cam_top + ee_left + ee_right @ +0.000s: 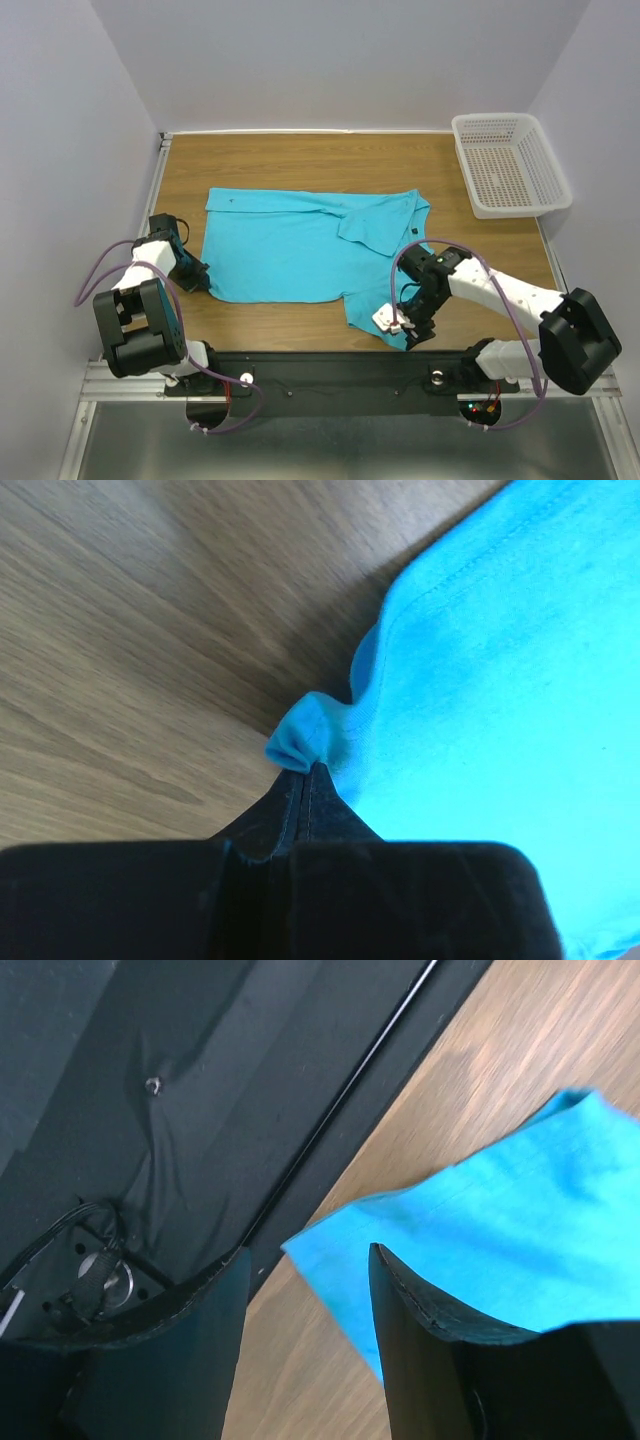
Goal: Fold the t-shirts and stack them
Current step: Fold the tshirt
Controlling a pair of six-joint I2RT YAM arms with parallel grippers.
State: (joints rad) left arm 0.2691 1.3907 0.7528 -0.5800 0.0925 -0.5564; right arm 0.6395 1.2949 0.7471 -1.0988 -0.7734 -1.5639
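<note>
Grasp stage of first fold: turquoise polo shirt flat on worktop, left end effector pinched on near-left hem corner, right end effector open astride near-right sleeve tip, probably to close next.

Left arm: folded close to its base. Left gripper at 8 o'clock in top view, jaws pressed together, pinching a fold of shirt edge.
Right arm: elbow out at 4 o'clock, forearm running toward 10. Right gripper points toward 6, jaws apart.
</note>
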